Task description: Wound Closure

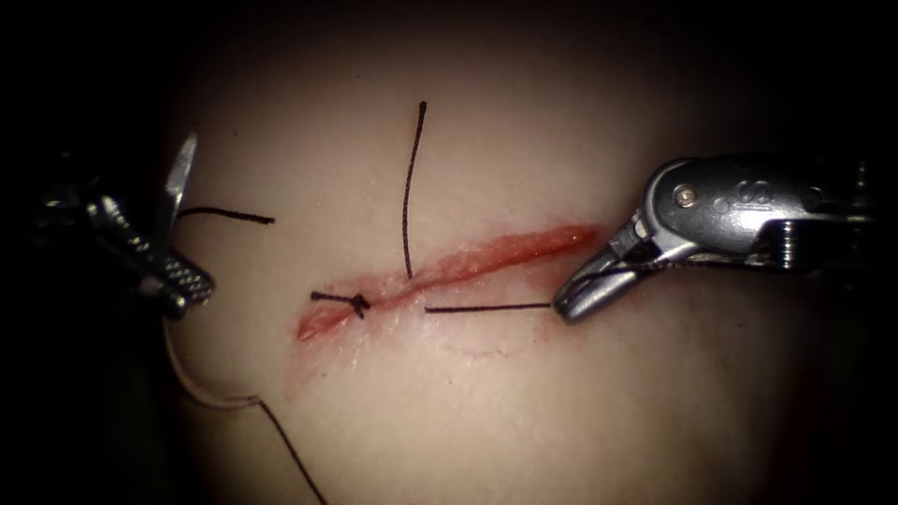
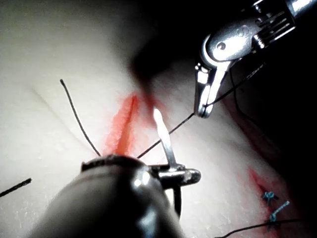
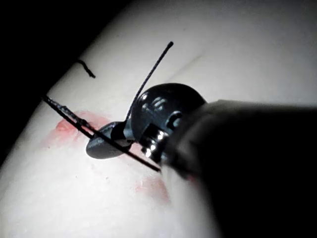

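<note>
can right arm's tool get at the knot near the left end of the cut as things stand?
Probably not right now: the right tool is shut on the thread near the cut's right end. The tissue between it and the knot has that thread running over it; the left tool holds the needle off to the left.

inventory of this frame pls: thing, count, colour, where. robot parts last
tissue: 1, pale, under everything.
cut: 1, red, slanting across the middle of the tissue.
knot: 1, dark, on the cut near its left end.
needle: 1, silvery, curved, left of the cut, clear of the tissue, held around mid-curve.
thread: 1 dark strand, from just below the cut to the right gripper.
cut ends of thread: 2 loose dark pieces, one upright above the cut, one left of it near the needle.
left gripper: 1, dark metal, left of the cut, shut on the needle.
right gripper: 1, silver metal, at the cut's right end, shut on the thread.
</note>
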Motion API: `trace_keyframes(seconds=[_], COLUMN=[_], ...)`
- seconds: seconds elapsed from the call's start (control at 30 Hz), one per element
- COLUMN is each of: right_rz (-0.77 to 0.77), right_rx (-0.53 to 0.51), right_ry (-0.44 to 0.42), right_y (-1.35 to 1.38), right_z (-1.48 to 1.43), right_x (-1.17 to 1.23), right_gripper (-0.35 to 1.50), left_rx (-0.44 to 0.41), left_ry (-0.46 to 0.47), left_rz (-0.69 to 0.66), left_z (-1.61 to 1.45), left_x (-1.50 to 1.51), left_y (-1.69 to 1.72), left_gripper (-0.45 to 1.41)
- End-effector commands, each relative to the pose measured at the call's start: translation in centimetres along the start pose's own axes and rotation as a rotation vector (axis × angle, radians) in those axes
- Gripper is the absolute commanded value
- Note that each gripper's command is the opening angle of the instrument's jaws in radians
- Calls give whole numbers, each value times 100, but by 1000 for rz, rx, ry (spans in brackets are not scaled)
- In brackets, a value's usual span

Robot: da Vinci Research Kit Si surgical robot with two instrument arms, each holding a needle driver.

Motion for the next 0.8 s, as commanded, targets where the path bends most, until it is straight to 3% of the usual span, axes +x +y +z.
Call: trace_keyframes(seconds=[0.03,0.07,0.1,0.13,0.2,0.37,0.47,0.5,0.53,0.57,0.63,0.8], right_rz=[-45,-54,-51,-54,-45,-52,-60,-62,-72,-71,-73,-77], right_rx=[-43,-84,-151,-192,-250,-346,-396,-418,-445,-463,-500,-574], right_ry=[4,8,13,18,25,27,30,28,24,22,16,-3], right_y=[11,13,15,16,17,16,22,25,30,33,39,40], right_z=[8,9,10,10,7,-17,-35,-40,-45,-48,-56,-61], right_x=[2,3,5,6,8,14,20,23,26,28,32,37], right_gripper=[34,85,113,120,125,130,111,111,111,115,125,133], left_rx=[35,68,119,162,267,395,448,459,464,464,457,561], left_ry=[-15,-44,-98,-140,-253,-410,-495,-515,-541,-555,-568,-658], left_rz=[0,-1,-3,-11,9,117,214,246,318,375,440,421], left_z=[9,14,24,32,52,83,104,110,119,125,134,133], left_x=[-2,-5,-9,-13,-23,-41,-47,-48,-48,-48,-47,-42], left_y=[-8,-11,-15,-18,-25,-30,-31,-32,-32,-33,-32,-17], left_gripper=[-45,-45,-45,-45,-45,-45,-45,-23,26,61,99,116])
